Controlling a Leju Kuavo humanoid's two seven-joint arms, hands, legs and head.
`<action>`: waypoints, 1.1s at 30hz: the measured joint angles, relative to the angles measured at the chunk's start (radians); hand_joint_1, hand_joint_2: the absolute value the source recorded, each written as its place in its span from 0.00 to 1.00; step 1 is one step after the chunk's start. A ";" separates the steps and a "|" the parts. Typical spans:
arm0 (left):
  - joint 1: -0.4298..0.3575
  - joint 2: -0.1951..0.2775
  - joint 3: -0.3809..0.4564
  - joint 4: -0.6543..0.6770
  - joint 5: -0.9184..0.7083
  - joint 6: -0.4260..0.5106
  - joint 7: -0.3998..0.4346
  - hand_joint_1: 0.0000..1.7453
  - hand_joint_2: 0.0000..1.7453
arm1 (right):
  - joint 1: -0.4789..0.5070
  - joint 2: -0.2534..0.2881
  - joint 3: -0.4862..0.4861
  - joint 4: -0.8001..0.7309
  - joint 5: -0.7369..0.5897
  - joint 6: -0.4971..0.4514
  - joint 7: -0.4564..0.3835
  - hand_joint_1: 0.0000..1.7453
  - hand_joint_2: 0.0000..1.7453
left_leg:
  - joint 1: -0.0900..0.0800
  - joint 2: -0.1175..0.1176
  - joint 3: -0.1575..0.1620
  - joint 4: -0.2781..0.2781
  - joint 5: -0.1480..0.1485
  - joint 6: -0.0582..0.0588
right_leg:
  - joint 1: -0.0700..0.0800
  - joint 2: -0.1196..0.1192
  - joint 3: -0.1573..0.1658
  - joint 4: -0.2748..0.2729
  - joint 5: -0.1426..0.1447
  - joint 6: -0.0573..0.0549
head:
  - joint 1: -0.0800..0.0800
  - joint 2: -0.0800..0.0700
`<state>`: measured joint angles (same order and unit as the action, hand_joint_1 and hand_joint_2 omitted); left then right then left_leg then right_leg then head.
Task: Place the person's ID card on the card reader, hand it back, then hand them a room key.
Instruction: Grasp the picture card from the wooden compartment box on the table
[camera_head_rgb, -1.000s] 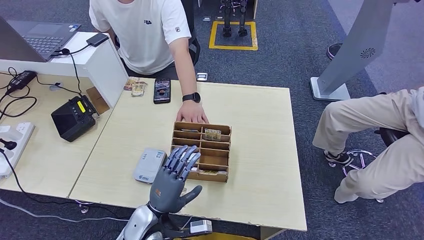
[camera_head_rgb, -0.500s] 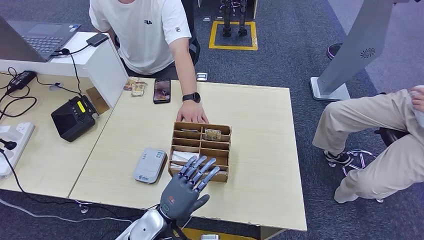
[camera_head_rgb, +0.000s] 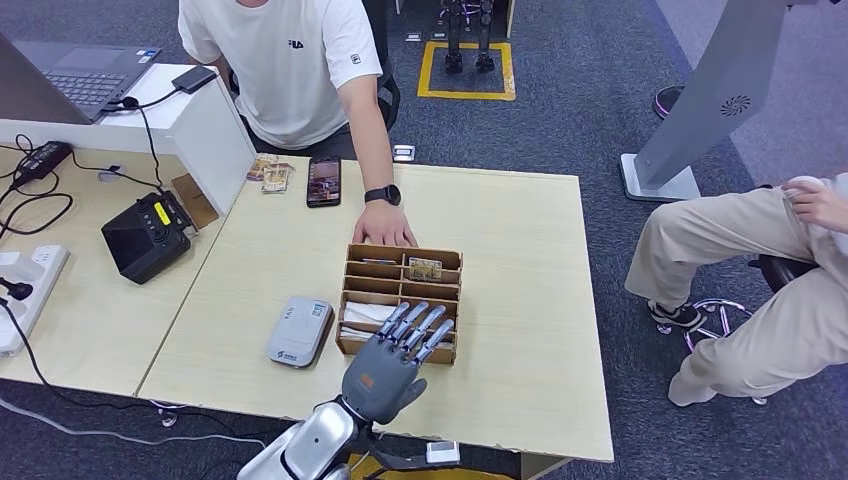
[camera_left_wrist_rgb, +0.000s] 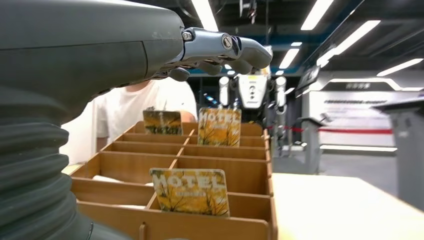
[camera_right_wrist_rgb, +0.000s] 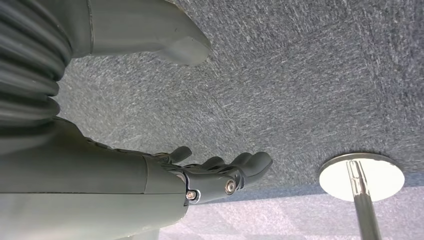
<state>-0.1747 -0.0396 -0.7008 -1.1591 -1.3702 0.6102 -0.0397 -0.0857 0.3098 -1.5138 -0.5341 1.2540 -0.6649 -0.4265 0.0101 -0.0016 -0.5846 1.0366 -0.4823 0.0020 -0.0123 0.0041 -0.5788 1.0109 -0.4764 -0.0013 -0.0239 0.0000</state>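
A wooden divided box stands mid-table with yellow "MOTEL" key cards upright in its slots. In the left wrist view one key card stands in the nearest row and two more stand further back. My left hand hovers over the box's near edge, fingers apart and stretched forward, holding nothing. The grey-white card reader lies just left of the box. The person's hand rests at the box's far edge. My right hand hangs above the carpet, loosely open and empty.
A phone and small packets lie at the table's far edge. A black device, cables and a laptop sit on the left desk. A second person sits on a chair to the right.
My left hand has moved right and forward, from beside the card reader to over the box's near edge. The seated person's hand at the right has shifted.
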 joint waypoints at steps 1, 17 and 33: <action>-0.005 -0.004 0.000 0.011 -0.005 -0.008 0.014 0.00 1.00 | 0.000 0.000 0.000 0.000 0.000 0.000 0.000 0.00 1.00 | 0.000 0.000 0.000 0.000 0.000 0.000 | 0.000 0.000 0.000 0.000 0.000 0.000 | 0.000 0.000; -0.054 -0.041 0.000 0.129 -0.044 -0.033 0.092 0.29 1.00 | 0.000 0.000 0.000 0.001 0.017 0.000 0.012 0.00 1.00 | 0.000 0.000 0.000 0.000 0.000 0.000 | 0.000 0.000 0.000 0.000 0.000 0.000 | 0.000 0.000; -0.065 -0.041 0.000 0.150 -0.021 -0.038 0.077 1.00 1.00 | 0.000 0.000 -0.001 0.001 0.020 0.000 0.010 0.00 1.00 | 0.000 0.000 0.000 0.000 0.000 0.000 | 0.000 0.000 0.000 0.000 0.000 0.000 | 0.000 0.000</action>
<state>-0.2398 -0.0801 -0.7008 -1.0086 -1.3912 0.5725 0.0370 -0.0860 0.3098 -1.5150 -0.5333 1.2741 -0.6649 -0.4166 0.0101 -0.0016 -0.5846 1.0366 -0.4823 0.0020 -0.0123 0.0041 -0.5786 1.0109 -0.4764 -0.0013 -0.0239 0.0000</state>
